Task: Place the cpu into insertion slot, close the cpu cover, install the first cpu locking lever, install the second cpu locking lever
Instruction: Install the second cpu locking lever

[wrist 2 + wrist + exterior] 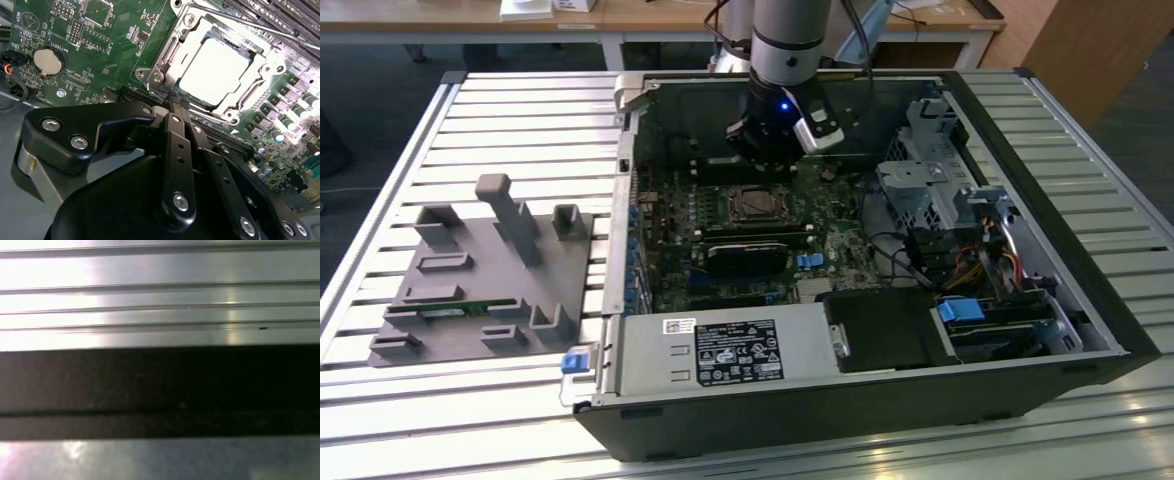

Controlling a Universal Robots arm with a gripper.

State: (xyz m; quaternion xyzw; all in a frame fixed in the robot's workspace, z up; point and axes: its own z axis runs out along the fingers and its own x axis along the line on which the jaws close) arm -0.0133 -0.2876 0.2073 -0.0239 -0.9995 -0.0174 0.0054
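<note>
Second wrist view: cpu [214, 71] seated.

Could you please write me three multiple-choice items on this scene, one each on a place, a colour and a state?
1. Where is the cpu?
A. on the grey fixture
B. in the socket on the board
C. on the slatted table

2. What colour is the board?
A. blue
B. red
C. green

3. How does the cpu cover stand?
A. down, framing the cpu
B. raised upright
C. lying off the board

Answers:
1 B: in the second wrist view the cpu sits flat in the socket.
2 C: the board around it is green.
3 A: the cpu cover lies flat around the chip, whose grey top shows through its window.
</note>
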